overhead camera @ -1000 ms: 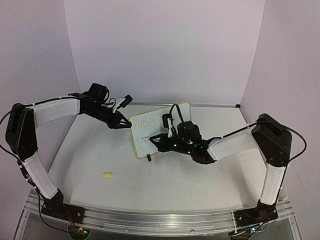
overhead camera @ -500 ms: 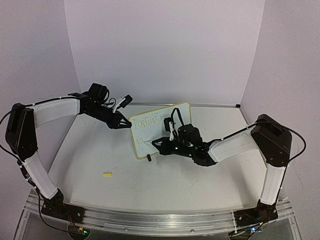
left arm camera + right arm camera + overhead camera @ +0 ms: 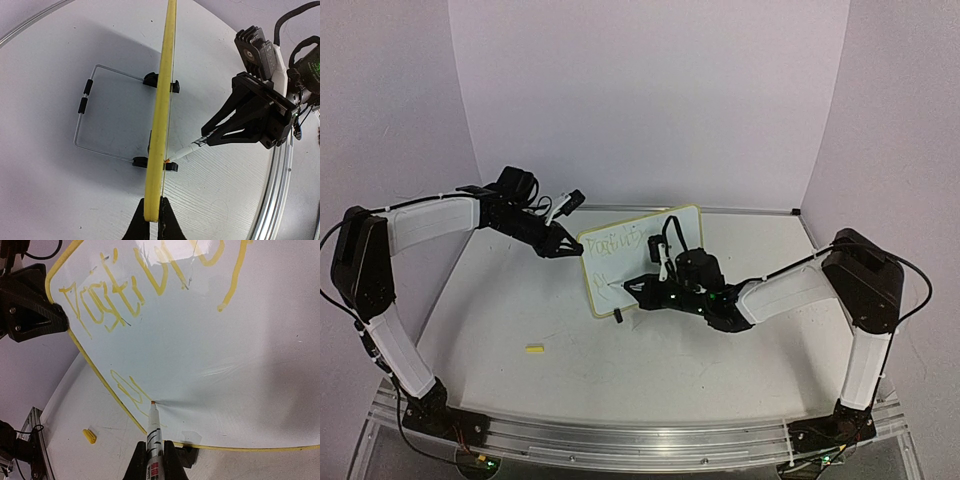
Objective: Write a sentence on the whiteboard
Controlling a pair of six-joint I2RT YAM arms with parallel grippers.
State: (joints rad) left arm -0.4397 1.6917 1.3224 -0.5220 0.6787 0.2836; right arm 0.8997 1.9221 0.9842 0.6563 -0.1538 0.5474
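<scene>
Room: pale lilac walls [image 3: 650, 100] close in on three sides, plain and evenly lit.
Surface: a white table [image 3: 510, 310] with a faint grain, and an aluminium rail [image 3: 650, 438] along the near edge where the arm bases sit.
Whiteboard [image 3: 618, 262]: it stands upright mid-table toward the back wall. The left wrist view shows it edge-on, a thin yellow rim on black feet [image 3: 150, 79] with a wire stand [image 3: 78, 125] behind it.
Sentence [image 3: 112, 297]: yellowish strokes run across the top of the white face. A few more loops start a second line low on the left.
Left pincer [image 3: 570, 247]: pinching the board's left edge, with the rim squeezed between both fingertips.
Right pincer [image 3: 152, 457]: pressed tight around a marker pen [image 3: 153, 426], right in front of the board's lower half.
Marker tip: it's on the board face at the end of the lower loops, just above the bottom rim.
Loose item: a small yellow cap [image 3: 534, 349] lies on the table near the front left, well apart from the board.
</scene>
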